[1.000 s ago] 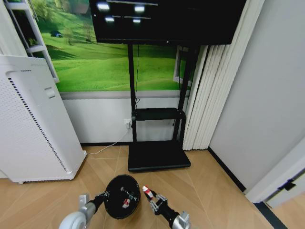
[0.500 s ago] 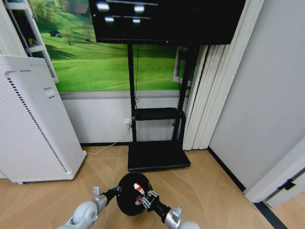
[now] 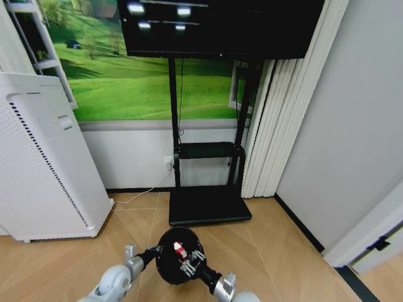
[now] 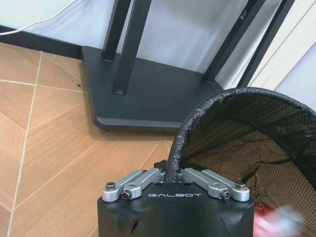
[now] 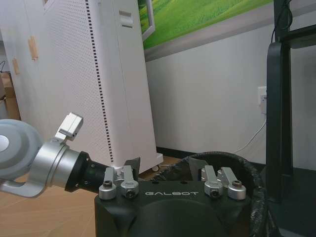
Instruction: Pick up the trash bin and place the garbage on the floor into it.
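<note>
Light tan wood-look planks in a chevron pattern make up the floor, which runs back to a white wall with a green meadow mural. A black television stand rests its flat base on the planks beside pale pleated curtains, and a tall white perforated box-shaped appliance stands at the left.

Low in the head view, in front of the stand's base, the small round black wire-mesh trash bin hangs off the floor with its open mouth turned up toward the camera. The left gripper holds it from the left side. In the left wrist view the left gripper's two metal jaws are pressed together on the bin's black bag-lined rim, one inside and one outside the mesh wall. A blurred red and white scrap shows through the mesh near the bin's bottom.

The right gripper reaches in from the lower right and sits over the bin's mouth. A small white piece of garbage with a red end lies inside the mouth, just beside the fingertips. In the right wrist view the right gripper's jaws stand apart with nothing between them, poised above the bin's rim, while the left arm's silver wrist comes in from the side.
</note>
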{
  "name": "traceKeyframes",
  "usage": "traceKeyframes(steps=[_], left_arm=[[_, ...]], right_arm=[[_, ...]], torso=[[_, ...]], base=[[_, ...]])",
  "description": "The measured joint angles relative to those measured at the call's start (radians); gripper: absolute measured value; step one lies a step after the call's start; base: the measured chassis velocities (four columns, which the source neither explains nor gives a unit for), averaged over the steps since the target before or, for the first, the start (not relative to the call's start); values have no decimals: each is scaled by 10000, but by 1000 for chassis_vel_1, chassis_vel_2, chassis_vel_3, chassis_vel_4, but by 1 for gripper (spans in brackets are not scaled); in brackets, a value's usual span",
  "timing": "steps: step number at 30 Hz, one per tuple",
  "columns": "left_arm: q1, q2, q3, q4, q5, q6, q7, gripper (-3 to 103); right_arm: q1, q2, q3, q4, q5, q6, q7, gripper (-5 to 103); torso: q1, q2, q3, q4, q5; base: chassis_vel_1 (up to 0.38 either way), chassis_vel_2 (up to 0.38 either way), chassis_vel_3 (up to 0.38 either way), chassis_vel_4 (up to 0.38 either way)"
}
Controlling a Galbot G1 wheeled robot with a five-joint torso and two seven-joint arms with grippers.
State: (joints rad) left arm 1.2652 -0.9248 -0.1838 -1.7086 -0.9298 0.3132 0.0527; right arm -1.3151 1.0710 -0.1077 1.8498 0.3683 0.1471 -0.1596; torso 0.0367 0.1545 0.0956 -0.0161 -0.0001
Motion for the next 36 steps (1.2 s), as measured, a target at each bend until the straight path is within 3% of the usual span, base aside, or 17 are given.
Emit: traceKeyframes(steps=[7, 9, 12, 13, 16, 17, 19, 20, 23, 24, 26, 27, 30, 36], left_arm=[[593, -43, -762, -439, -7, 6, -217, 3], [787, -137, -1148, -595, 6, -41, -518, 3], [1248, -338, -1993, -1179, -306, -206, -1546, 3], [1248, -338, -1993, -1179, -306, -206, -1546, 3], [1485, -326, -2482, -1739, -794, -83, -3003, 3], [1485, -326, -2482, -1739, -794, -83, -3003, 3], [1605, -366, -2956, -2151, -1332, 91, -4013, 3], [1605, -366, -2956, -2151, -1332, 91, -4013, 3], [2457, -571, -4341, -2942, -2067, 407, -4954, 3], [2457, -571, -4341, -2942, -2067, 407, -4954, 3], [3313, -854, -5799, -3646, -2606, 669, -5543, 3], [3313, -854, -5799, -3646, -2606, 669, -5543, 3], [4731, -1346, -7355, -4620, -3363, 1304, -5879, 3], [5901, -1905, -8398, -5293, -3452, 1703, -5890, 3]], right_arm=[[-38, 145, 305, -23, 109, 370, 247, 82], [-102, 192, 477, 98, 183, 372, 482, 87], [-202, 291, 985, 328, 277, 360, 1177, 99], [-202, 291, 985, 328, 277, 360, 1177, 99], [-615, 261, 2176, 588, 290, 311, 1422, 100], [-615, 261, 2176, 588, 290, 311, 1422, 100], [-1167, 353, 3257, 693, 340, 310, 1539, 100], [-1167, 353, 3257, 693, 340, 310, 1539, 100], [-1320, 549, 4146, 415, 419, 392, 2033, 100], [-1320, 549, 4146, 415, 419, 392, 2033, 100], [-1325, 732, 4634, 188, 806, 203, 2510, 100], [-1325, 732, 4634, 188, 806, 203, 2510, 100], [-1182, 826, 5061, -244, 1043, 57, 2951, 100], [-960, 898, 5284, -525, 988, 56, 3243, 100]], torso=[[0, 0, 0, 0, -1], [0, 0, 0, 0, -1], [0, 0, 0, 0, 0], [0, 0, 0, 0, 0], [0, 0, 0, 3, 1], [0, 0, 0, 3, 1], [0, -1, -1, -10, -3], [0, -1, -1, -10, -3], [0, 0, 0, -6, -2], [0, 0, 0, -6, -2], [0, 0, -1, 0, 6], [0, 0, -1, 0, 6], [-1, 0, -1, -1, -1], [-2, 0, -1, 2, 5]], base=[[0, 0, 0, 0], [0, 0, 0, 0], [0, 0, 0, 0], [0, 0, 0, 0], [0, 0, 0, 0], [0, 0, 0, 0], [0, 0, 0, 0], [0, 0, 0, 0], [0, 0, 0, 0], [0, 0, 0, 0], [0, 0, 0, 0], [0, 0, 0, 0], [0, 0, 0, 0], [0, 0, 0, 0]])
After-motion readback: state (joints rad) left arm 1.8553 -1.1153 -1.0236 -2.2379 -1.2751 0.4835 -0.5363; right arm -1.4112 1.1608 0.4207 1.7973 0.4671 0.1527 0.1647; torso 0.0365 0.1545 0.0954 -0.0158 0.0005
